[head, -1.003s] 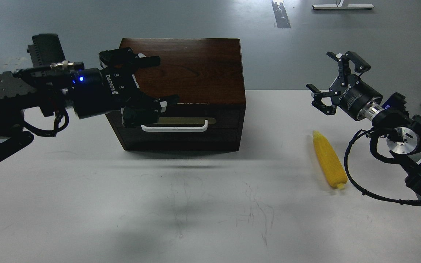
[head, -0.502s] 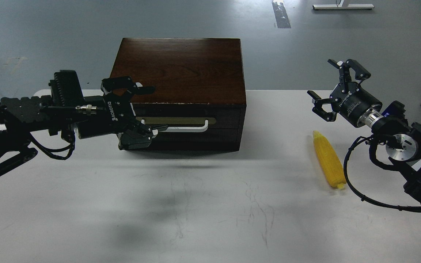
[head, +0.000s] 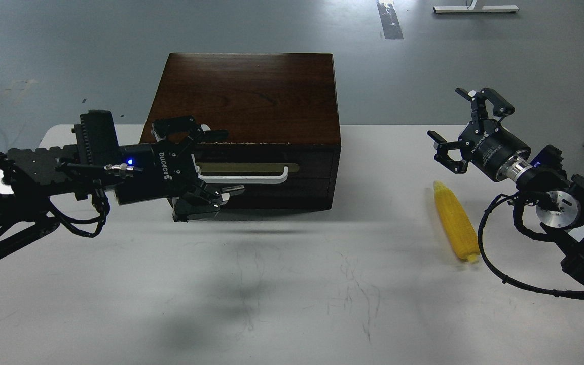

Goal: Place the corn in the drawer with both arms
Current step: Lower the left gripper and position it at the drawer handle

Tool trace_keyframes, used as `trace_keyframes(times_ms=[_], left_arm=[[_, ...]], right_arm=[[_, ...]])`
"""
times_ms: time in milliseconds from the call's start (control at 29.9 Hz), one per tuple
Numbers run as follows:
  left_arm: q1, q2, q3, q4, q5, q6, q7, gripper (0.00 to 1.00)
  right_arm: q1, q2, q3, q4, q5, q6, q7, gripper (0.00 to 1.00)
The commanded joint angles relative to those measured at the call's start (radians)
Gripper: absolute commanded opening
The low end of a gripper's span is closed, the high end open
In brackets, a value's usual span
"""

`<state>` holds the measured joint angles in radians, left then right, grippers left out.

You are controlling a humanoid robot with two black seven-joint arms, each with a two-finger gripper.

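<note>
The dark brown wooden box [head: 251,96] stands at the back middle of the white table. Its drawer [head: 297,161] is pushed in, with a white bar handle [head: 251,177] on a brass plate. My left gripper [head: 218,162] is open, its fingers spread above and below the handle's left end. The yellow corn [head: 457,222] lies on the table at the right, tapered end pointing away from me. My right gripper [head: 455,126] is open and empty, hovering above and just behind the corn's far tip.
The white table [head: 292,284] stretches in front of the box, with faint scuff marks in the middle. Its right edge lies close behind my right arm. Grey floor lies beyond the table.
My left gripper has dropped from the box's top corner to handle height and moved right toward the handle's left end. My right gripper has lowered slightly. The corn has not moved.
</note>
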<state>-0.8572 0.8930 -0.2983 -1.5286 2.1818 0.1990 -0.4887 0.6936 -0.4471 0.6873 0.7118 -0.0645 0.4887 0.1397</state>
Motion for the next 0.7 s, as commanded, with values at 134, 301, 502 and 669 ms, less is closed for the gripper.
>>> trace_keyframes(times_ms=[134, 301, 502, 669], left_arm=[[0.040, -0.043, -0.001, 0.036, 0.000, 0.020, 0.000, 0.98], [0.063, -0.049, -0.001, 0.039, 0.000, 0.026, 0.000, 0.98], [0.076, -0.057, 0.001, 0.054, 0.000, 0.026, 0.000, 0.98], [0.089, -0.074, -0.001, 0.070, 0.000, 0.036, 0.000, 0.98]], right_arm=[[-0.006, 0.008, 0.000, 0.000, 0.000, 0.000, 0.003, 1.00], [-0.008, 0.010, 0.000, -0.002, 0.000, 0.000, 0.006, 1.00], [-0.014, 0.010, 0.000, -0.002, 0.000, 0.000, 0.006, 1.00], [-0.023, 0.016, 0.000, -0.002, 0.000, 0.000, 0.006, 1.00]])
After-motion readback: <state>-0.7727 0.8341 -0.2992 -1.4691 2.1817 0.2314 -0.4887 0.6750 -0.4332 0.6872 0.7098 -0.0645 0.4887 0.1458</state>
